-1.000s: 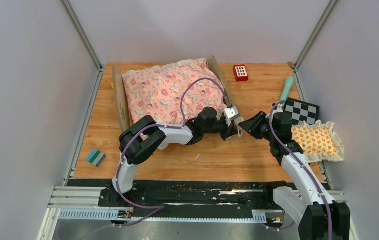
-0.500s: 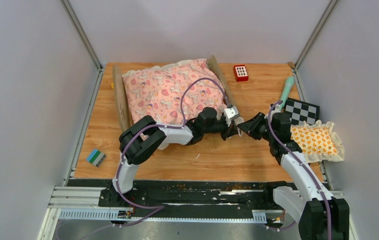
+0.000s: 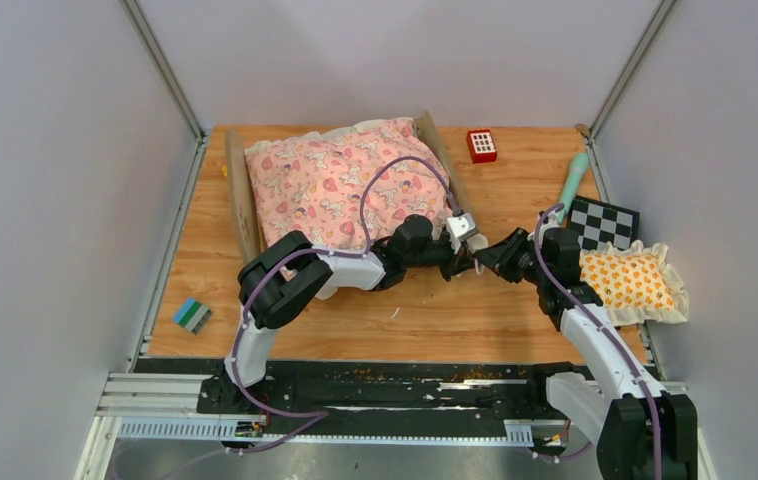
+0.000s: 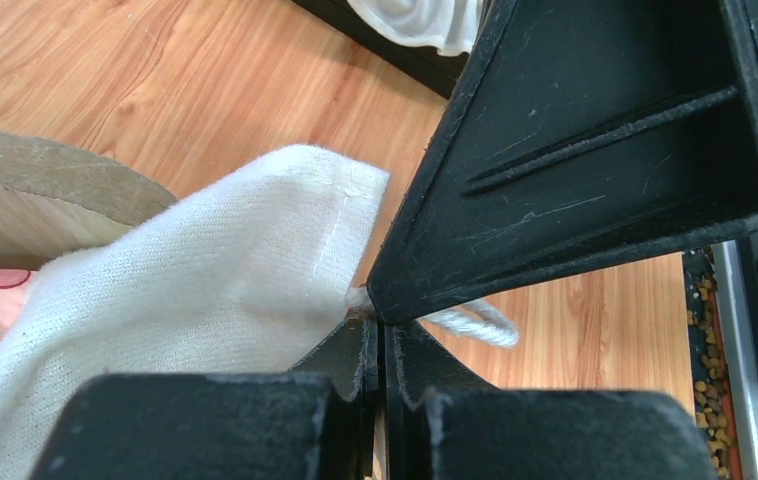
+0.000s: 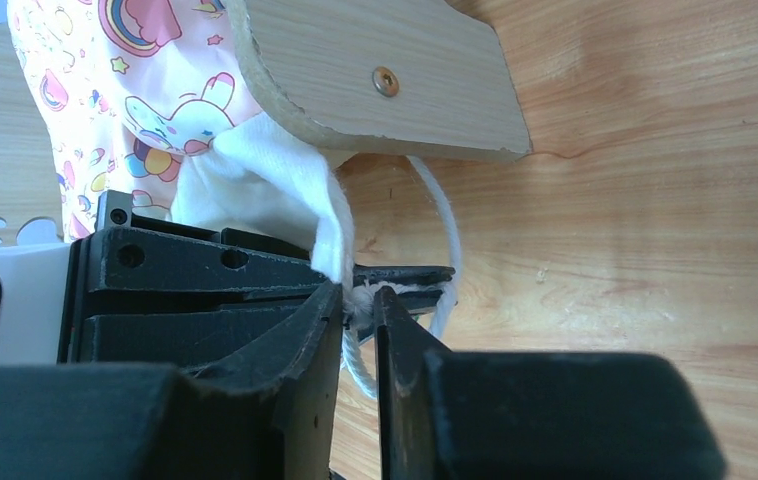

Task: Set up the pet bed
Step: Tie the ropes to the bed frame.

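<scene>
At the bed's [image 5: 375, 80] near corner, left gripper [image 4: 380, 325] pinches the cloth [image 4: 205, 280], right gripper [image 5: 360, 300] opposite is still narrowly open around its cord [image 5: 447, 230]

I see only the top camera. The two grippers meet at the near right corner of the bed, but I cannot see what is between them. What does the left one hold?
Observer: The left gripper has its jaws shut on the corner of a white cloth.
Operator: And the right one?
Observer: The right gripper has its jaws part open around a white cord at that same corner, tip to tip with the left.
Operator: Where does the cloth come from?
Observer: It comes out from behind the wooden side board, next to the quilt.
</scene>
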Robot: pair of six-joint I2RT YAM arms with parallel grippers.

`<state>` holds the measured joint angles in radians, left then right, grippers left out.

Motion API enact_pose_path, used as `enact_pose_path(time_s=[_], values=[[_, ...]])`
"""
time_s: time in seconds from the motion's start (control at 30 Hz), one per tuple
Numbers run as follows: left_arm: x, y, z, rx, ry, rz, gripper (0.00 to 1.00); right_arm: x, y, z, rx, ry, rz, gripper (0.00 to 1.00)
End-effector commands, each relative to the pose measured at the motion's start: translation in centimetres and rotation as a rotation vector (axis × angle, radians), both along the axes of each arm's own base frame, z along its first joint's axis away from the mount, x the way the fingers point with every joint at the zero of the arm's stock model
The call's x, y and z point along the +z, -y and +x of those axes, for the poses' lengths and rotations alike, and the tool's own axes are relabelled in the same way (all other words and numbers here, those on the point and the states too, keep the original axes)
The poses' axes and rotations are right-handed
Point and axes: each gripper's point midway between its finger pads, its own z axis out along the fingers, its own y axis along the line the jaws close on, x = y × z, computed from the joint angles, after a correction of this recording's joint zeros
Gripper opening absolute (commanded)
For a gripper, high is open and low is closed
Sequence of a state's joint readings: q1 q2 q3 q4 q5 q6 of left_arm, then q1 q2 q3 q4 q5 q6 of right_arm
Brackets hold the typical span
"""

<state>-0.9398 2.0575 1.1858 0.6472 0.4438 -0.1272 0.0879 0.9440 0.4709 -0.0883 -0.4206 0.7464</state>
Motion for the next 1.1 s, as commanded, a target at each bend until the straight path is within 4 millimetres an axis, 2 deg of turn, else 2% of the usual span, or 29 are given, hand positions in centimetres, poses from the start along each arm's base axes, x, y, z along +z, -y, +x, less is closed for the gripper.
enact_pose_path(time_s=[0.0,0.07,0.17,0.27,0.5,0.77,1.07], values=[[1.8,0.1,0.3,0.002,0.031,-0.057,0.0,1.0,0.0,0.5,-0.01,0.053,0.012,0.18],[1.8,0.1,0.3,0.001,0.03,-0.061,0.0,1.3,0.1,0.6,-0.016,0.065,0.015,0.2],[1.9,0.1,0.2,-0.003,0.032,-0.063,0.0,1.6,0.1,0.7,-0.021,0.07,0.022,0.33],[2.0,0.1,0.2,-0.005,0.032,-0.067,0.0,1.8,0.2,0.7,-0.033,0.078,0.027,0.36],[1.9,0.1,0.1,-0.008,0.03,-0.067,0.0,2.1,0.6,0.8,-0.078,0.084,0.043,0.28],[1.9,0.0,0.1,-0.009,0.032,-0.069,0.0,1.8,0.8,0.9,-0.097,0.068,0.042,0.28],[1.9,0.1,0.0,-0.011,0.03,-0.072,0.0,1.5,0.7,0.9,-0.091,0.06,0.038,0.18]])
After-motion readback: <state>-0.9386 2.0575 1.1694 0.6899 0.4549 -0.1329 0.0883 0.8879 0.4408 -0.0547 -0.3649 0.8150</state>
